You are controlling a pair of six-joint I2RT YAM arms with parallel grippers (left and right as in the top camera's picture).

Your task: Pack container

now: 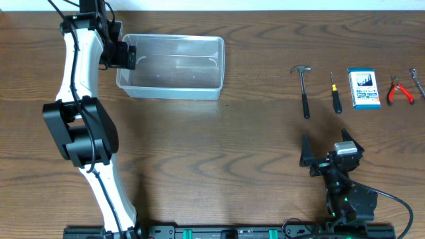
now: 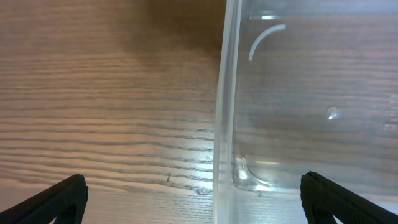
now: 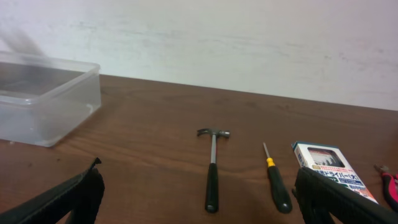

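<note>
The clear plastic container [image 1: 174, 66] stands empty at the back left of the table. My left gripper [image 1: 127, 54] hangs open over its left end. In the left wrist view the tub's wall [image 2: 224, 112] runs between the two fingers: one is over bare table, the other over the tub's inside, and neither touches it. My right gripper [image 1: 329, 146] is open and raised at the front right, holding nothing. Its wrist view looks out between the open fingers [image 3: 199, 180] at a hammer [image 3: 212, 168] and a screwdriver [image 3: 277, 183], with the container [image 3: 43, 99] far left.
A row of items lies at the back right: hammer [image 1: 304, 89], yellow-collared screwdriver [image 1: 335, 93], blue-and-white box [image 1: 364, 87], red pliers [image 1: 400, 91] and another tool [image 1: 417, 79] at the edge. The left arm's white links [image 1: 83, 126] rise along the left side.
</note>
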